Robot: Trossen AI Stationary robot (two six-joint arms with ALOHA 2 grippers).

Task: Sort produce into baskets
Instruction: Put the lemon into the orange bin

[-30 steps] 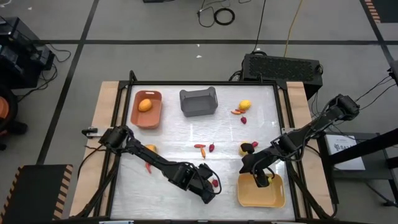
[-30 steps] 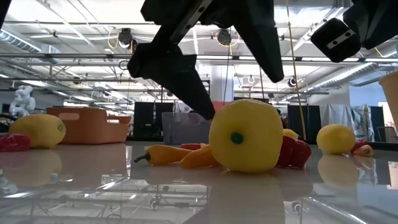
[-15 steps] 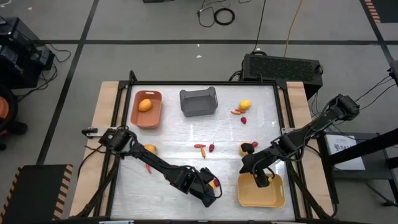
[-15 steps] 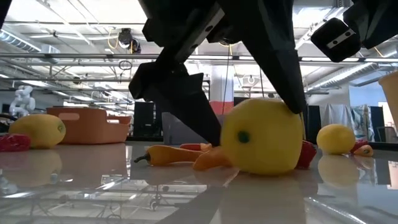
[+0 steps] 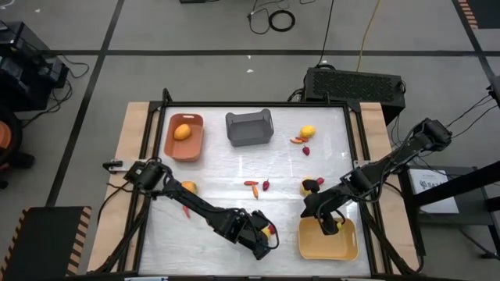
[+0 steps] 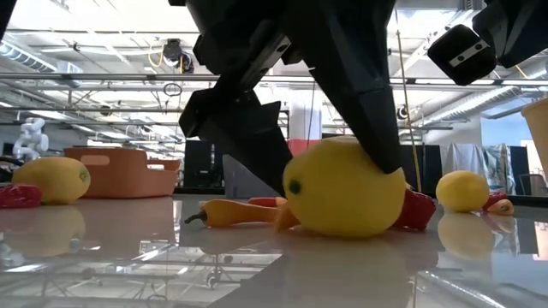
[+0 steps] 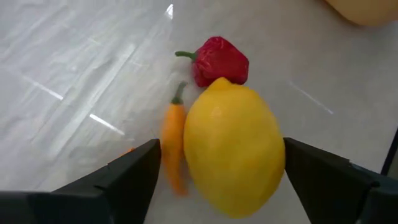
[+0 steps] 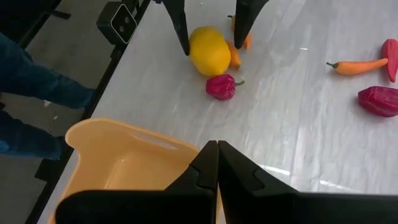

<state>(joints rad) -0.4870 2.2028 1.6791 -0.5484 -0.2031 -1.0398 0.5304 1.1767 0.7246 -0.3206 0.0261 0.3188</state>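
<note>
At lower centre, the left gripper (image 5: 266, 234) stood spread around a lemon (image 7: 233, 146); the right gripper (image 5: 330, 227), fingers together, hovered over the pale yellow basket (image 5: 348, 248).

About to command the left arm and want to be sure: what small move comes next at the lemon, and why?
Probably close the left claw on the yellow lemon. Its fingers already straddle the fruit and stand open. A slim orange pepper lies tight against one side, so close slowly. The right claw waits shut over the pale yellow bin.
</note>
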